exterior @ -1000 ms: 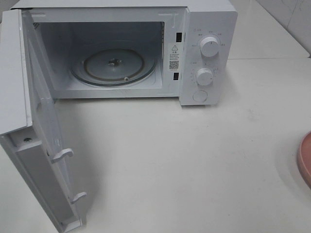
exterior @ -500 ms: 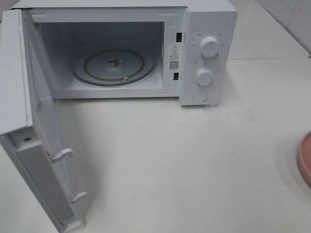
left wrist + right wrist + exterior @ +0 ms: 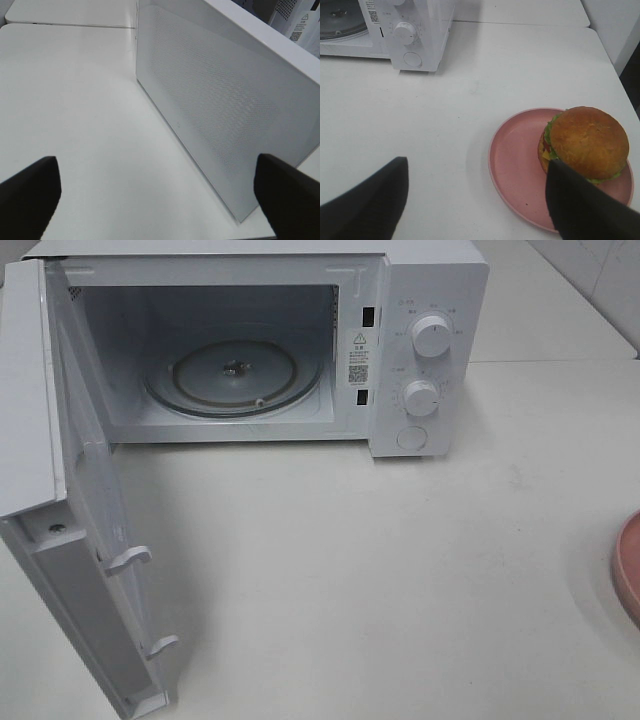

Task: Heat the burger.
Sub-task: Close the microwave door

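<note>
A white microwave (image 3: 270, 345) stands on a pale bench (image 3: 380, 570) with its door (image 3: 75, 530) swung wide and its glass turntable (image 3: 235, 375) bare. Over the last second almost nothing has moved: the burger (image 3: 585, 145) sits on its pink plate (image 3: 517, 165) at the bench's right side, well apart from the oven. Both the left pincer (image 3: 155, 195) and right pincer (image 3: 475, 200) hang open and empty, so the pickup seems yet to begin.
</note>
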